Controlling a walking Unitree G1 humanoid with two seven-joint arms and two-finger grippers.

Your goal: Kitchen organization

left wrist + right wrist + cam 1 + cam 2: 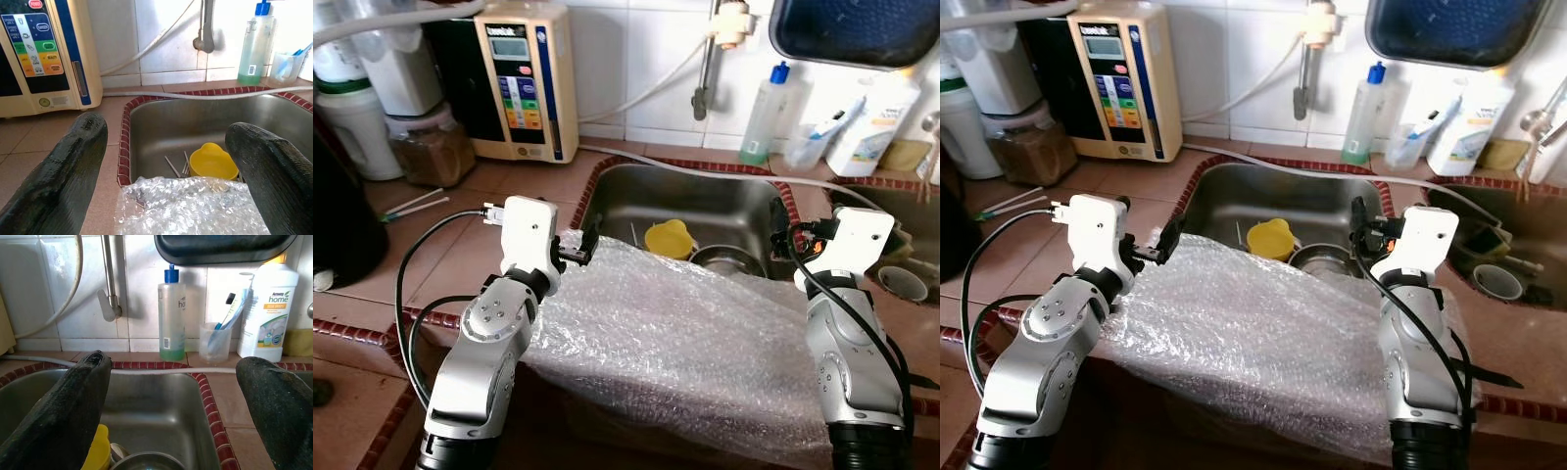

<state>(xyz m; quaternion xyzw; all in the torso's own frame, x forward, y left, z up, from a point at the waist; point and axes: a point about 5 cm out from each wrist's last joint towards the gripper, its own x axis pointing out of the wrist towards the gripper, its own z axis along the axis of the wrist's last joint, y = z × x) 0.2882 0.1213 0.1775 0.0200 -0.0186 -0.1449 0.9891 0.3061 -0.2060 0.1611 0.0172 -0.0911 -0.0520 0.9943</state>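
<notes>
Steel sink [705, 201] ahead, bubble wrap [666, 328] draped below left claw [585, 247] and right claw [781, 238], both spread apart

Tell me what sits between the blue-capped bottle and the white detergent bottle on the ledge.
A clear cup holding a toothbrush stands between the blue-capped bottle and the white detergent bottle, plainest in the right wrist view.

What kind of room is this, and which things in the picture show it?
Most likely a home kitchen. A steel sink is set into a tiled counter, a tap hangs from the tiled wall above it, and a soap bottle stands behind it.
</notes>
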